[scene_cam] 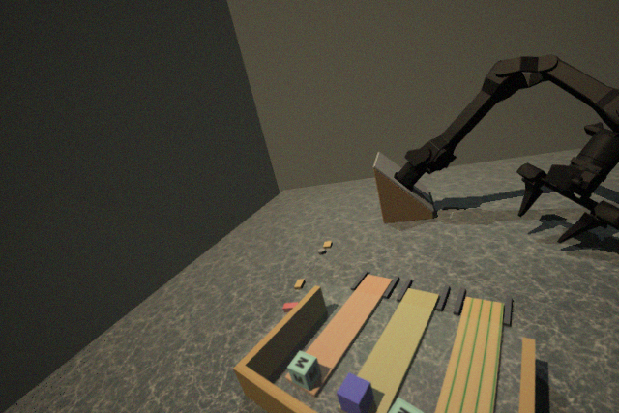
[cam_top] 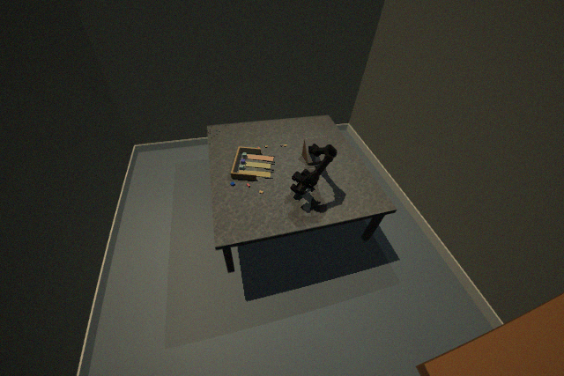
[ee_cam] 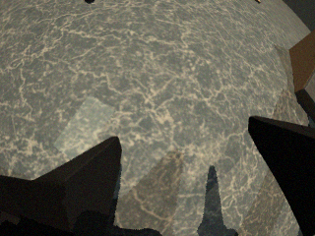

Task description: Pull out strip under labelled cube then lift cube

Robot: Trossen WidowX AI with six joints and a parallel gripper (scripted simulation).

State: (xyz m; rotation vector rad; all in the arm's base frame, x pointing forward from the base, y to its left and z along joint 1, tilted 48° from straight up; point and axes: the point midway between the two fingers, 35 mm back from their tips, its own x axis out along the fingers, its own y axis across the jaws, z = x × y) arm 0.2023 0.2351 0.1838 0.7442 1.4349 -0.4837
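Observation:
A mint cube marked M (scene_cam: 304,370) (cam_top: 244,154) rests on the far end of the orange strip (scene_cam: 349,315) (cam_top: 262,158). A plain purple cube (scene_cam: 355,393) (cam_top: 243,161) is at the far end of the yellow strip (scene_cam: 404,331) (cam_top: 259,165). A second mint cube (scene_cam: 405,407) (cam_top: 241,166) with a dark mark is beside it, cut off in the exterior view; what it rests on is unclear. The green-striped strip (scene_cam: 475,348) (cam_top: 259,173) lies on the other side. My gripper (scene_cam: 541,227) (ee_cam: 187,134) is open and empty, low above the table, well away from strips and cubes.
A low wooden wall (scene_cam: 280,326) (cam_top: 233,165) surrounds the cube ends on three sides. Short dark rails (scene_cam: 508,310) flank the strips' near ends. A brown wedge (scene_cam: 399,200) (cam_top: 305,153) stands under the arm's base. Small pieces, including a blue one (cam_top: 233,183), lie on the table.

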